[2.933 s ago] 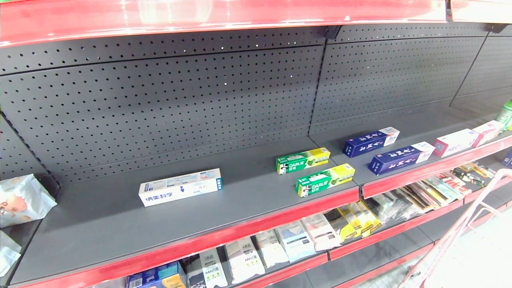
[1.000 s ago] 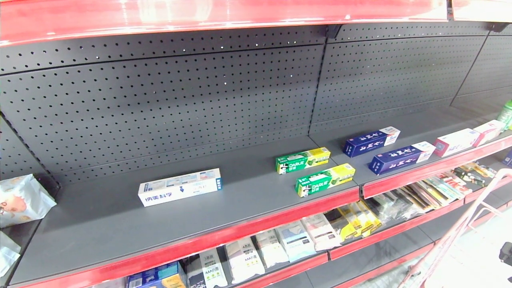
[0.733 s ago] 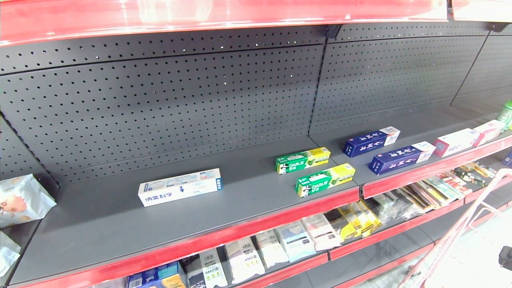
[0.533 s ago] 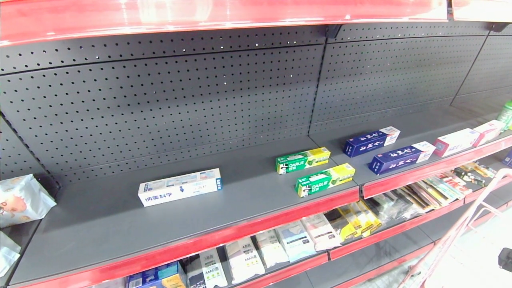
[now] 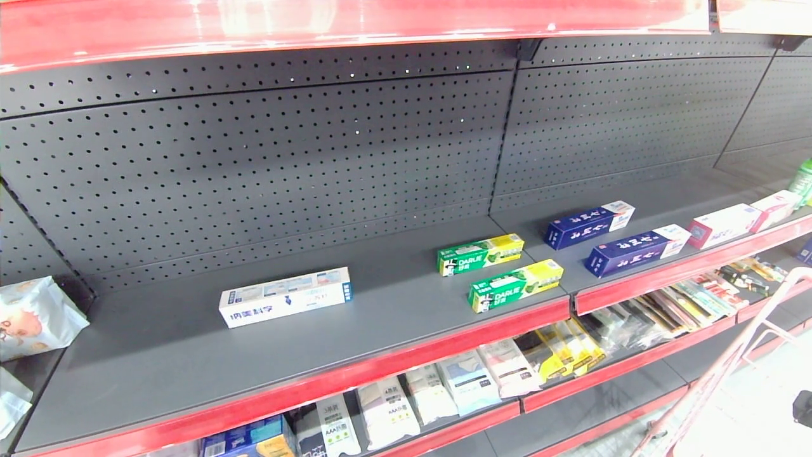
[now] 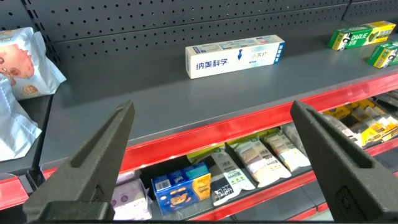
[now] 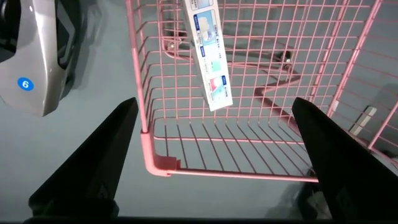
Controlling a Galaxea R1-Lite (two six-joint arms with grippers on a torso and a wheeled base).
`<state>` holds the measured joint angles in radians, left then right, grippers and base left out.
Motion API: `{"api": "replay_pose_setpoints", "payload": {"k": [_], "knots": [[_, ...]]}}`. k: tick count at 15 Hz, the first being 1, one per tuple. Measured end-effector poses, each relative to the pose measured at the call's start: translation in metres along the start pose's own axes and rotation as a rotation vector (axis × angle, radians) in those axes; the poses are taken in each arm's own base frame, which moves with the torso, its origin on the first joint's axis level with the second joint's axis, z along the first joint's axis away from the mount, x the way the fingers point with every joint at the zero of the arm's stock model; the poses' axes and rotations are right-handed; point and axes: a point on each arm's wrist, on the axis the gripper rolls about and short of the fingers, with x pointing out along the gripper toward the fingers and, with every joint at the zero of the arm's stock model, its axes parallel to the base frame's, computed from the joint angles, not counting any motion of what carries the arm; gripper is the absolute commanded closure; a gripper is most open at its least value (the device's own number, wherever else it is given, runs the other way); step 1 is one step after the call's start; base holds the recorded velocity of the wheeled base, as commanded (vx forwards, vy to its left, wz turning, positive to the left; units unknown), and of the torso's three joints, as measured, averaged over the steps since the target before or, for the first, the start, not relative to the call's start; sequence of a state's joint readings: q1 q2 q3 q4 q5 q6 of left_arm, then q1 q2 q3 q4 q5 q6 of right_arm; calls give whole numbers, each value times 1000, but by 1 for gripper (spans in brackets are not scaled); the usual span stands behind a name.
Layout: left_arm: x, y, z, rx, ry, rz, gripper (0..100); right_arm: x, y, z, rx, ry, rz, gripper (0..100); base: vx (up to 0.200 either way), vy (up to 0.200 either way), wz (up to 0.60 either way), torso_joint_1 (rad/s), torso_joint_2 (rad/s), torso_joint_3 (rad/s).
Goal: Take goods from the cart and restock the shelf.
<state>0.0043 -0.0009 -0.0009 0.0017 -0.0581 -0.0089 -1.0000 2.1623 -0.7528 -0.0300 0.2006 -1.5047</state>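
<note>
The shelf [image 5: 158, 355] is partly stocked (a white box [image 5: 285, 297] among others). One box [image 7: 210, 56] is left in the cart [image 7: 158, 165]; the right gripper [image 7: 214, 104] above is held wide, empty.

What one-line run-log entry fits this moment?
right hand open above box in cart | left hand open facing shelf | nothing held

a retail shop aisle, shown by red-edged display shelves [image 5: 190, 355] on black pegboard [image 5: 254, 158], toothpaste boxes [image 5: 480, 254] set out in rows, packaged goods [image 5: 469, 381] on the lower tier, and a pink wire cart [image 7: 159, 165].
</note>
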Motion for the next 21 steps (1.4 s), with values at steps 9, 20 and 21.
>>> {"api": "replay_pose_setpoints", "payload": {"k": [9,20,21], "knots": [[0,0,0,0,0,0,0,2,0,0,2,0,6,0,0,0,0,0,0,0],[0,0,0,0,0,0,0,2,-2,0,-1,-1,-1,0,0,0,0,-43,94,50],[0,0,0,0,0,0,0,2,-2,0,-1,-1,-2,0,0,0,0,-80,193,100]]}}
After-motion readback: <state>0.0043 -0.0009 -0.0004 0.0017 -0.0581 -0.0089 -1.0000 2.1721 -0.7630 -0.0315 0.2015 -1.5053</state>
